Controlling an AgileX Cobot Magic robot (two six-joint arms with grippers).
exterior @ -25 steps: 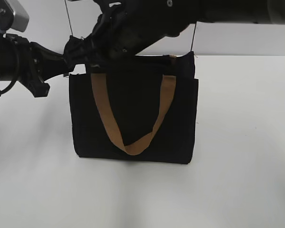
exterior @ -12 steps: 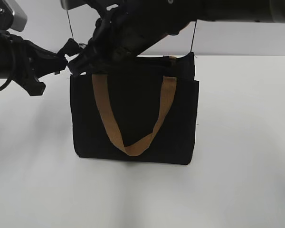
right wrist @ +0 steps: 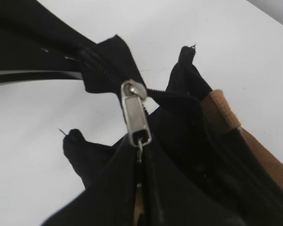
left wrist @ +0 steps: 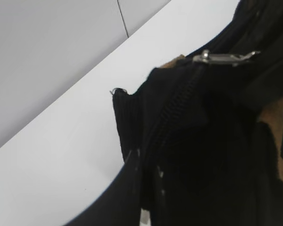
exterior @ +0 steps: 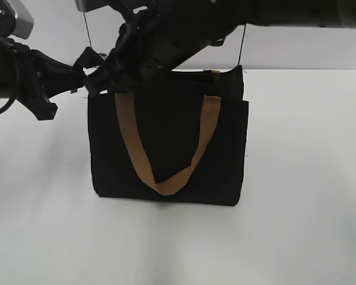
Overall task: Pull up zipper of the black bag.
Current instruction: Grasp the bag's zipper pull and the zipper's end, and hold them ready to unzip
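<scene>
The black bag (exterior: pixel 166 148) stands upright on the white table, with a tan handle (exterior: pixel 133 148) hanging down its front. The zipper (left wrist: pixel 172 110) runs along its top edge. Its silver pull tab (right wrist: pixel 136 113) sits near the bag's top-left end and also shows in the left wrist view (left wrist: pixel 224 57). My right gripper (exterior: pixel 115 77) reaches across from the upper right. In its wrist view it (right wrist: pixel 140 165) is shut on the tip of the pull tab. My left gripper (exterior: pixel 86 83) is at the top-left corner, where it (left wrist: pixel 148 207) is shut on the black fabric at the zipper's end.
The white table (exterior: pixel 308 208) extends all round the bag. A pale wall (exterior: pixel 302 50) rises behind it. Both arms crowd the space above the bag's left end. The second tan handle (right wrist: pixel 226 117) lies beside the zip.
My left arm drew slightly to the left. My right gripper stays at the bag's top-left end, and the bag has not moved.
</scene>
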